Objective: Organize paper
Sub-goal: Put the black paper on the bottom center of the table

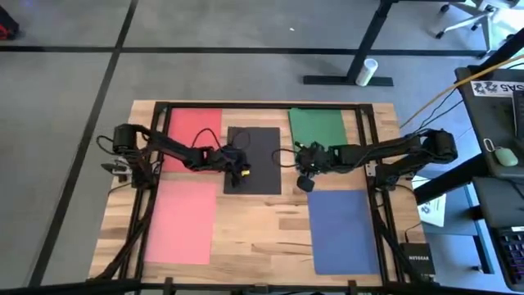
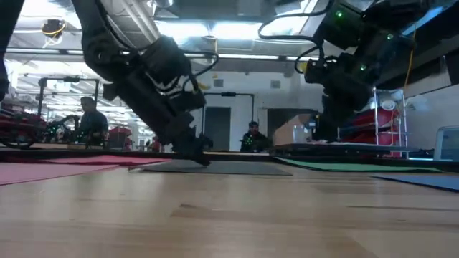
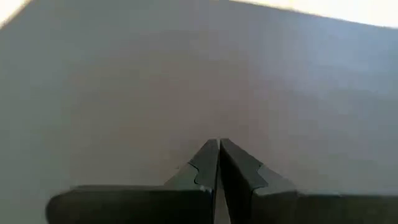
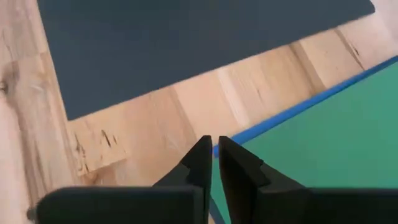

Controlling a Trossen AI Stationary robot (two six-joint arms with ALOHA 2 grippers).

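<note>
Left gripper (image 1: 236, 170): fingers pressed together with only a hairline gap, tips down on the dark grey sheet (image 1: 255, 160) near its left edge; nothing seen pinched between them. In the left wrist view the grey paper fills almost the whole picture past the closed fingertips (image 3: 208, 163).

Right gripper (image 1: 306, 170): fingers likewise closed and holding nothing, hovering just right of the dark grey sheet, over the near left corner of the green sheet (image 1: 317, 128). The right wrist view shows a thin blue edge (image 4: 298, 107) peeking out along the green sheet's border, with bare wood between it and the grey sheet.

Paper, placed relative to the dark grey sheet:
- dark grey sheet: flat at the table's middle, toward the far side.
- red sheet (image 1: 193, 131): just beside it on the left, partly under the left arm.
- pink sheet (image 1: 181, 221): nearer and to the left, apart from it.
- green sheet: to the right, a strip of wood between.
- blue sheet (image 1: 344, 231): nearer and to the right, well apart.

Wooden table (image 1: 262, 229): light planks, dark frame rails along the sides.

Surroundings: white cylinder (image 1: 368, 71) on the floor beyond the table; black box (image 1: 416, 260) at the table's near right corner; seated people in the room behind, in the low view.
</note>
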